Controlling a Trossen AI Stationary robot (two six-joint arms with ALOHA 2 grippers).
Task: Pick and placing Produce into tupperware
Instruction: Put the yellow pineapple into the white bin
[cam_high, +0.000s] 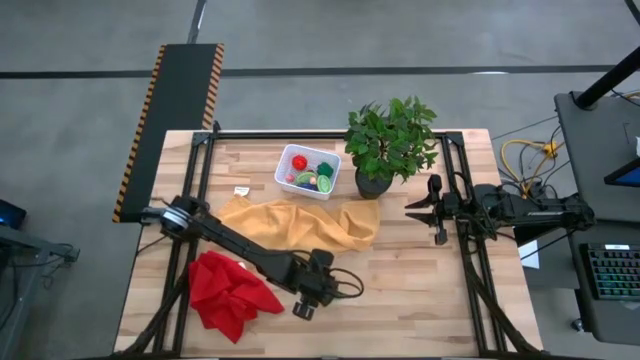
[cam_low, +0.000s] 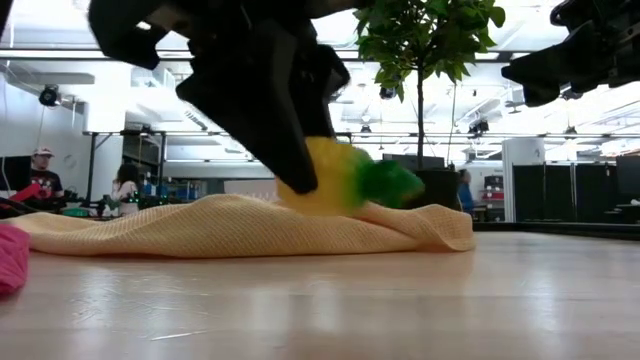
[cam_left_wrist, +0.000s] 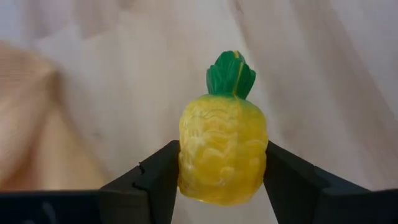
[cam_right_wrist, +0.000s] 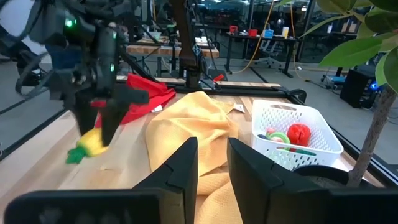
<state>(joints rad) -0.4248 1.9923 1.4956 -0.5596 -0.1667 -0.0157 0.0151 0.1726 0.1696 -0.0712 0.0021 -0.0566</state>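
A small yellow toy pineapple (cam_left_wrist: 222, 155) with a green crown sits between the fingers of my left gripper (cam_left_wrist: 222, 168), near the table's near edge (cam_high: 303, 308) and just right of a red cloth (cam_high: 230, 290). In the high view the gripper hides it. The white mesh bin (cam_high: 288, 156) stands on its base at the far middle, holding several toy pieces, among them a red one (cam_high: 298, 162) and a green one (cam_high: 325, 170). My right gripper (cam_right_wrist: 212, 165) hangs open above the table's right side (cam_high: 432, 215), holding nothing. My left gripper pinches the pineapple by the two sides of its yellow body (cam_left_wrist: 186, 168), one finger (cam_left_wrist: 158, 180) on each side. The fingers come from above, pointing down (cam_right_wrist: 102, 134). The pineapple (cam_low: 335, 180) is lifted clear of the table and lies tilted, crown (cam_low: 385, 183) pointing sideways.
A rumpled yellow cloth (cam_high: 300, 225) lies across the middle, between the left gripper and the bin. A leafy plant in a black pot (cam_high: 385, 145) stands right of the bin. Bare wood (cam_high: 420, 300) shows at the near right. People are in the room beyond (cam_low: 40, 175).
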